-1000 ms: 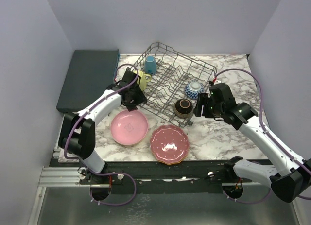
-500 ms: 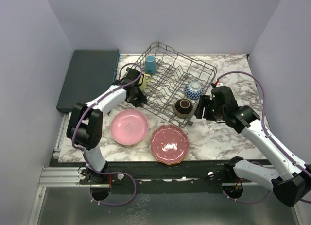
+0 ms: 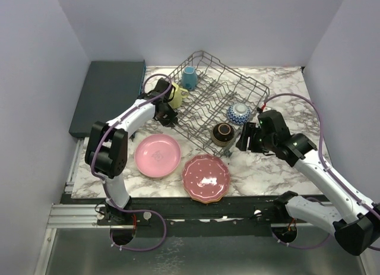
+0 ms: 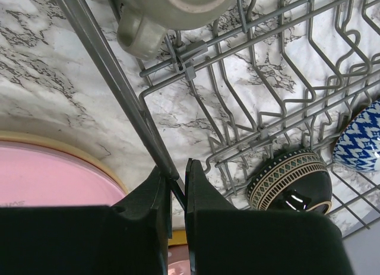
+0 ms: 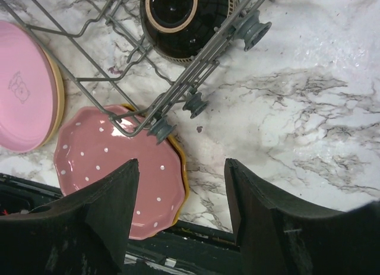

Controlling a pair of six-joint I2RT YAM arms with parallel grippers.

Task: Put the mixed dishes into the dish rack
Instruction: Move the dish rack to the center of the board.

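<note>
The grey wire dish rack stands askew at mid-table. Inside it are a blue mug, a yellowish mug, a blue-white bowl and a brown bowl. My left gripper is shut on the rack's left rim bar, which runs between my jaws. A pink plate and a pink white-dotted plate lie flat in front of the rack. My right gripper is open and empty, hovering over the dotted plate's edge beside the rack's wheeled corner.
A flat dark teal slab lies at the far left of the marble table. Purple-grey walls close in on three sides. The table's near edge runs just below the dotted plate.
My left gripper has shut on the rack's rim, and the rack with its dishes has shifted a little toward the far right. My right gripper has sunk slightly and stays open.
</note>
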